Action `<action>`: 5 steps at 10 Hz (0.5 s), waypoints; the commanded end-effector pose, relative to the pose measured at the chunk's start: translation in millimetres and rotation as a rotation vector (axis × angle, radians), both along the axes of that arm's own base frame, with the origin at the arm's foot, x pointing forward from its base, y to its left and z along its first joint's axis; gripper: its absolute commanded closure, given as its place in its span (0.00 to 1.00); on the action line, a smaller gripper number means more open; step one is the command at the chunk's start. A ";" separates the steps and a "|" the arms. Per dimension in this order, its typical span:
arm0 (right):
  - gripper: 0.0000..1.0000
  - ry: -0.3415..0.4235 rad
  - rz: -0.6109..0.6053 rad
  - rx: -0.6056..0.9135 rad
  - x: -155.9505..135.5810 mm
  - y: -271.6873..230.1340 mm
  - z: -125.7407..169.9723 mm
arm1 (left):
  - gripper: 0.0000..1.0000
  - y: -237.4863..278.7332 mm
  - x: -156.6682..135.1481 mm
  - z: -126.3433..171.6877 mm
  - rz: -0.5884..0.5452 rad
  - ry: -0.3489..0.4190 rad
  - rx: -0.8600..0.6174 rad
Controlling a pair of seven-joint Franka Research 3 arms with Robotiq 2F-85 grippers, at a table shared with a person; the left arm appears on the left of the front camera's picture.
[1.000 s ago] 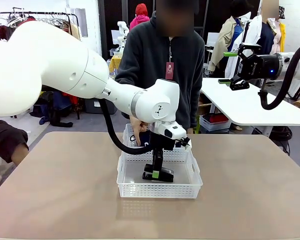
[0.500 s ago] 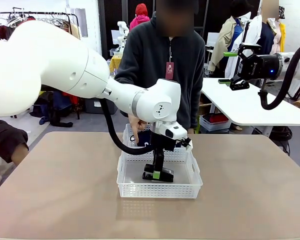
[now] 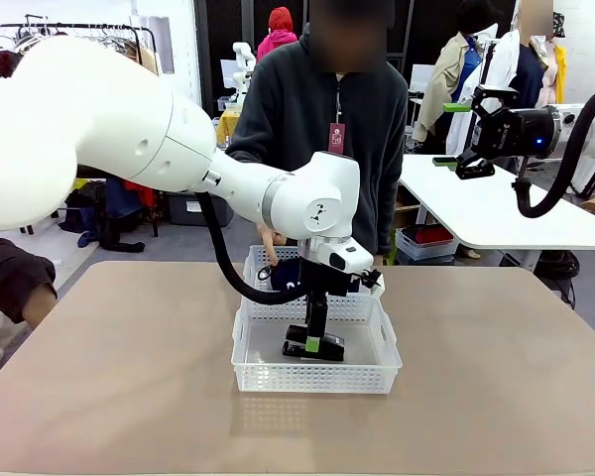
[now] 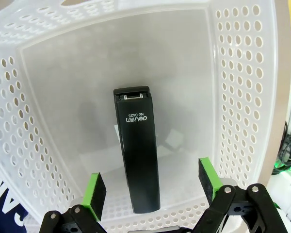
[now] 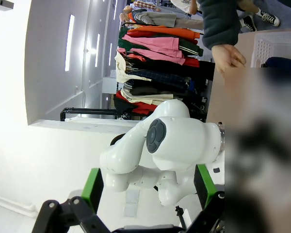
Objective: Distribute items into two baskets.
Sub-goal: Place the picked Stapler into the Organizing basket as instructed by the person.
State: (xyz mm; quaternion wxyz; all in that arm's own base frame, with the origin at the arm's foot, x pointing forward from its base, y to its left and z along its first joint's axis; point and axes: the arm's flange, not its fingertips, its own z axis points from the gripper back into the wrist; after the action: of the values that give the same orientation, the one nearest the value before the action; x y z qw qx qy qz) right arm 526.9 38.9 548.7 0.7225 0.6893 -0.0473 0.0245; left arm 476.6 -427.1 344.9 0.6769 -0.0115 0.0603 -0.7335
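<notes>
The left gripper point(image 3: 315, 342) hangs inside the near basket point(image 3: 314, 377) at the middle of the table point(image 3: 496, 397) in the front view, its fingers spread wide above the black stapler point(image 3: 317, 349), which lies on the basket floor; it grips nothing. The second basket point(image 3: 263, 260) sits directly behind, at twelve o'clock from the first and touching it, and the navy pouch point(image 3: 290, 273) shows in it, mostly hidden by the left arm. The person's hand point(image 3: 269, 243) hangs over that far basket at its eleven o'clock corner. The right gripper point(image 3: 458, 134) is held high at two o'clock, well apart from the baskets, fingers parted and empty. In the left wrist view, the left gripper point(image 4: 153, 190) stands wide open, one green pad at seven o'clock and the other at five, with the stapler point(image 4: 137, 145) lying lengthwise between them, touched by neither pad, on the near basket's floor point(image 4: 87, 87). A strip of navy pouch with white lettering point(image 4: 2, 194) shows at eight o'clock beyond the lattice wall. In the right wrist view, the right gripper point(image 5: 148, 187) is open with nothing between its pads; at one o'clock the person's hand point(image 5: 229, 57) reaches toward a basket point(image 5: 271, 46) holding the dark pouch point(image 5: 283, 62).
</notes>
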 end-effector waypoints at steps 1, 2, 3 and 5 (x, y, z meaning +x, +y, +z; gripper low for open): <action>0.00 -0.001 -0.001 0.002 -1.1 0.5 2.1 | 0.00 6.2 -10.2 9.5 0.042 -0.004 0.011; 0.00 -0.001 -0.001 0.002 -1.1 0.5 2.1 | 0.00 0.0 0.0 0.0 0.000 0.000 0.000; 0.00 -0.001 -0.001 0.002 -1.1 0.5 2.1 | 0.00 0.0 0.0 0.0 0.000 0.000 0.000; 0.00 -0.001 -0.001 0.002 -1.1 0.5 2.1 | 0.00 0.0 0.0 0.0 0.000 0.000 0.000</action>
State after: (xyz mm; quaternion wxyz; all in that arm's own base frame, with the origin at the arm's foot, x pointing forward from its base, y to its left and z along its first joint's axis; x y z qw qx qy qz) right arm 526.9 38.9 548.7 0.7225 0.6893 -0.0473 0.0245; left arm 476.3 -428.0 341.7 0.6798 -0.0124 0.0634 -0.7306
